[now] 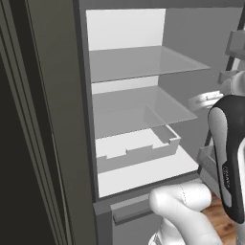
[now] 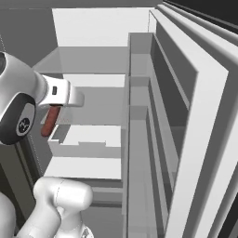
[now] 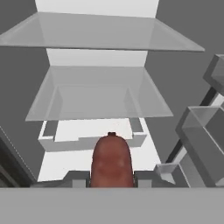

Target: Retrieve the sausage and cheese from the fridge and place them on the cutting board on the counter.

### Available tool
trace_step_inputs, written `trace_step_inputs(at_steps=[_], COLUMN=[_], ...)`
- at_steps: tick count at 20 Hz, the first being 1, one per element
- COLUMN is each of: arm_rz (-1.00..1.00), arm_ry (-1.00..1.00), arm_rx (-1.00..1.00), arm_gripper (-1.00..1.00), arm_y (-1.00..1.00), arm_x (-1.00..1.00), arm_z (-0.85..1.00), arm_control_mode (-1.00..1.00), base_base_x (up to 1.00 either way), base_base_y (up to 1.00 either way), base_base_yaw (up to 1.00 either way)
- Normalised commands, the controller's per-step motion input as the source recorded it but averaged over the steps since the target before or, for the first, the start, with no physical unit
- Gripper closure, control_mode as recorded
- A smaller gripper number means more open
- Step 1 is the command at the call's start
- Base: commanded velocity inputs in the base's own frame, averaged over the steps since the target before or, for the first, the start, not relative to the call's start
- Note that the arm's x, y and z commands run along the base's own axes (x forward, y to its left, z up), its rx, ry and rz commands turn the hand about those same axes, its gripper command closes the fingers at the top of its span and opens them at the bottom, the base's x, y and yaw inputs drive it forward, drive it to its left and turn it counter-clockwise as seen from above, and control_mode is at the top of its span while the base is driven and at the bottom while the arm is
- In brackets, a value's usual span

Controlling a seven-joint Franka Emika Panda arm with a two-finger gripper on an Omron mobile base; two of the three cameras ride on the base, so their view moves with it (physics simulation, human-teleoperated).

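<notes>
Right, my gripper is pinching the sausage in front of the open fridge; I should back out level, clearing the near door shelves on the right.

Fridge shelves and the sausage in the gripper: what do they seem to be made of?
The fridge shelves look like clear glass: thin, see-through panes, the white back wall showing through. The sausage looks like soft cured meat with a matte, mottled reddish-brown skin and a rounded end; being rendered, it could as well be plastic. The gripper is shut on it.
</notes>
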Motion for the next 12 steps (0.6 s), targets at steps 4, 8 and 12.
trace_step_inputs(at_steps=[4,8,12], arm_rz=[0.0,0.0,0.0], arm_ry=[0.0,0.0,0.0], arm_rx=[0.0,0.0,0.0], arm_gripper=[1.0,1.0,1.0], arm_y=[0.0,0.0,0.0], arm_x=[0.0,0.0,0.0], arm_z=[0.0,0.0,0.0], arm_control_mode=[1.0,1.0,1.0], base_base_x=[-0.12,-0.57,-0.69], base_base_y=[0.0,0.01,0.0], base_base_yaw=[0.0,0.05,0.07])
